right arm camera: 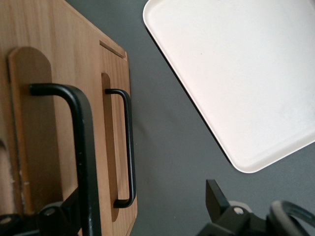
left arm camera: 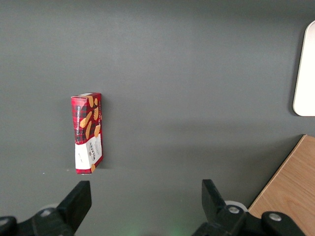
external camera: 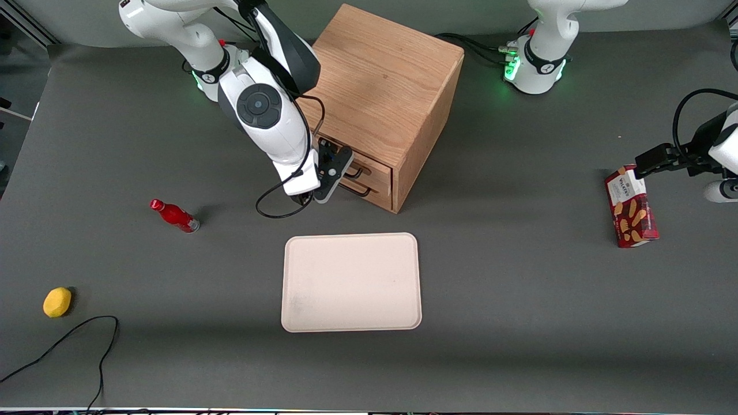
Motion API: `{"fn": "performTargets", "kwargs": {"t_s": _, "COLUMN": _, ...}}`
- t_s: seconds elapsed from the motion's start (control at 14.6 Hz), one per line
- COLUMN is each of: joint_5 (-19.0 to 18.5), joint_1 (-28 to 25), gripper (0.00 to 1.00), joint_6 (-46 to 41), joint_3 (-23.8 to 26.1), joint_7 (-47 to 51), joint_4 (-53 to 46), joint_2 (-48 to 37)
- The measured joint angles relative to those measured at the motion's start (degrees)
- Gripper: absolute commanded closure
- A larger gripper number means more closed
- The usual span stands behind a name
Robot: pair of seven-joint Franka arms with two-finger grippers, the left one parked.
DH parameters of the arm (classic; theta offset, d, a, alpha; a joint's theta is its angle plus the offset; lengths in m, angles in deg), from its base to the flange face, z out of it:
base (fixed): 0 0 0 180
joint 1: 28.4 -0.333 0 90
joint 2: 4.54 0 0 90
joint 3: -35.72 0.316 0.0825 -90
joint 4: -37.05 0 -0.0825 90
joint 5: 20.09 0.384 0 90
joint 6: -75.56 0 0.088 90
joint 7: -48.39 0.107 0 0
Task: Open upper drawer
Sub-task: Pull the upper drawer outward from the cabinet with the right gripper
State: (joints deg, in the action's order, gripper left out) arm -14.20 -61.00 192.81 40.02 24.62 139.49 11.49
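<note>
Nearest the front camera lies the tray [external camera: 351, 282], and at its 12 o'clock the upper drawer [external camera: 368, 167] sits fully closed in the cabinet [external camera: 385, 92], the gripper [external camera: 337, 168] spread about its handle [right arm camera: 81, 147] — pull not yet begun.

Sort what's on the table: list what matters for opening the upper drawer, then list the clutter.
For the job:
- upper drawer, shut, black handle
- gripper, open, at the upper handle in front of the cabinet

Just lying about:
- lower drawer
- cream tray
- red bottle
- yellow lemon
- biscuit box
- black cable
</note>
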Motion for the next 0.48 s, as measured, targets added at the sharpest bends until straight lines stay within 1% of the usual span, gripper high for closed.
{"fn": "performTargets", "kwargs": {"t_s": 0.48, "joint_5": -0.10, "joint_1": 0.40, "gripper": 0.00, "joint_6": 1.10, "joint_3": -0.54, "joint_7": -1.16, "joint_4": 0.03, "joint_2": 0.00}}
